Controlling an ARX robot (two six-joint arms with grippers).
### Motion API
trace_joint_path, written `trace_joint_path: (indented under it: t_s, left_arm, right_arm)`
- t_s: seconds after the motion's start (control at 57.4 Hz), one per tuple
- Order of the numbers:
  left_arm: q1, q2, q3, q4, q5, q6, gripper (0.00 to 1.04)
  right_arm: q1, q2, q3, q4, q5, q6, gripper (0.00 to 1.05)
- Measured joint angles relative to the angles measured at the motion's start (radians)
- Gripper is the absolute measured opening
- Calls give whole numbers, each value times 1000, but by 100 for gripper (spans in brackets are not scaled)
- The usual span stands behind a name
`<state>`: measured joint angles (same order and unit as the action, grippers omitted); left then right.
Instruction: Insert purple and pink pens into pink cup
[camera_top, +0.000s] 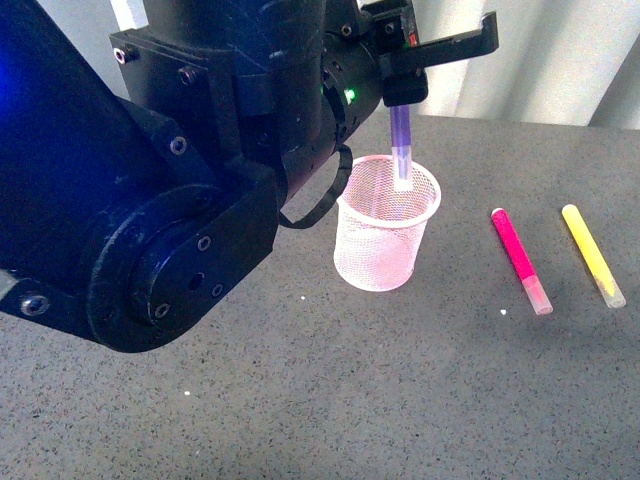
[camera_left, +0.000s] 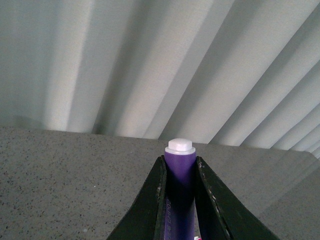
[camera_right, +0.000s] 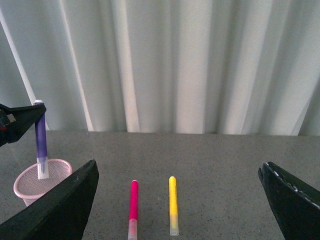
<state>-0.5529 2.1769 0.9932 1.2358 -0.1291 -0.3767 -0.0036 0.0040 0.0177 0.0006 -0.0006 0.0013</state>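
Observation:
My left gripper (camera_top: 400, 95) is shut on the purple pen (camera_top: 401, 140) and holds it upright, cap down, with the clear cap just inside the rim of the pink cup (camera_top: 385, 240). In the left wrist view the purple pen (camera_left: 180, 170) sits between the black fingers (camera_left: 150, 200). The pink pen (camera_top: 519, 258) lies flat on the table right of the cup. The right wrist view shows the cup (camera_right: 40, 181), the purple pen (camera_right: 41, 140), the pink pen (camera_right: 133, 202), and my right gripper (camera_right: 177, 200), which is open and empty above the table.
A yellow marker (camera_top: 592, 254) lies right of the pink pen; it also shows in the right wrist view (camera_right: 173, 204). The grey speckled table (camera_top: 300, 400) ends at a white curtain (camera_right: 175, 65) behind. My left arm's black body (camera_top: 150, 200) fills the left of the front view.

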Motion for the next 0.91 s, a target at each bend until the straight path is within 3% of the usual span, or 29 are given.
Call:
trace_joint_path:
  t_s: [0.505, 0.61, 0.784, 0.906]
  left_arm:
    - [13, 61, 16, 27, -6, -11, 13]
    - [14, 59, 6, 29, 0, -10, 29]
    - [32, -28, -77, 58, 39, -2, 74]
    - [57, -104, -131, 58, 58, 1, 95]
  right_arm:
    - [0, 0, 0, 0, 0, 0, 98]
    - [0, 0, 0, 0, 0, 0, 98]
    - [0, 0, 0, 0, 0, 0, 98]
    - [0, 0, 0, 0, 0, 0, 98]
